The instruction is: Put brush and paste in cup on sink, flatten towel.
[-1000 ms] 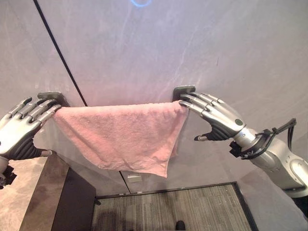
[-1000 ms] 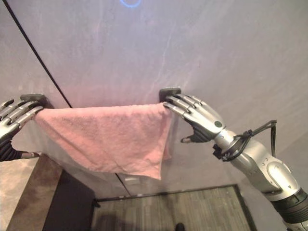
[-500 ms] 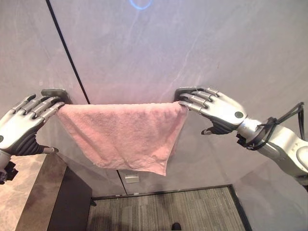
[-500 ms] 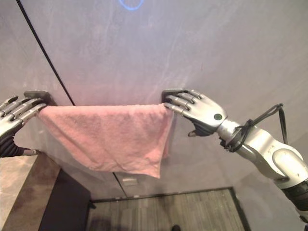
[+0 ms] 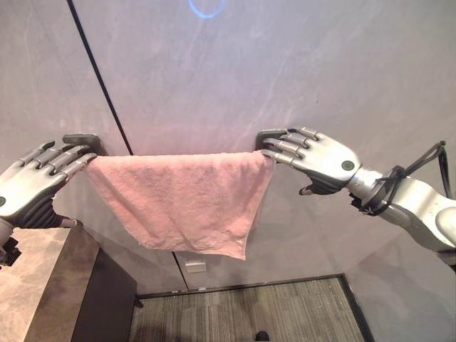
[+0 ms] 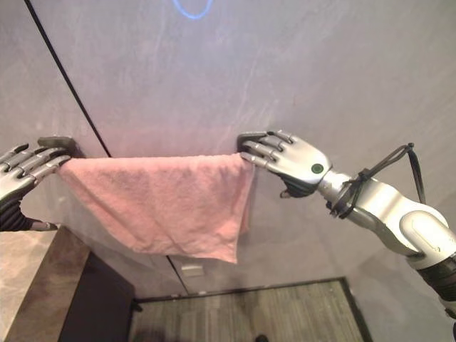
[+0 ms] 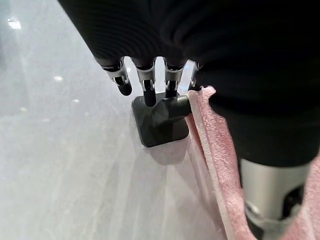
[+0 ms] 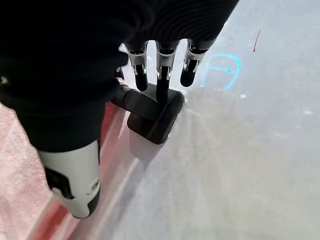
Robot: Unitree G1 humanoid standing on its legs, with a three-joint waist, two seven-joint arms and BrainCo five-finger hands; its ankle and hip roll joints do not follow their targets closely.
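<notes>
A pink towel (image 5: 185, 199) hangs over a bar between two dark wall brackets, its lower edge slanting down to the right. My left hand (image 5: 28, 196) is at the bar's left end, open, its straight fingers reaching the left bracket (image 7: 160, 122) beside the towel's edge (image 7: 210, 140). My right hand (image 5: 320, 160) is at the other end, open, with its fingers resting on the right bracket (image 8: 152, 117) and the towel's top right corner. The thumb of each hand hangs below the bar, apart from the cloth.
A brown stone counter (image 5: 35, 285) with a dark cabinet side (image 5: 107, 299) stands at lower left. Grey carpet (image 5: 249, 313) lies below the towel. The grey wall has a black seam (image 5: 100, 78) and a small outlet plate (image 5: 194, 266).
My right hand has risen from the towel's right corner onto the bracket and turned flatter. The left hand has barely moved. The view has shifted slightly.
</notes>
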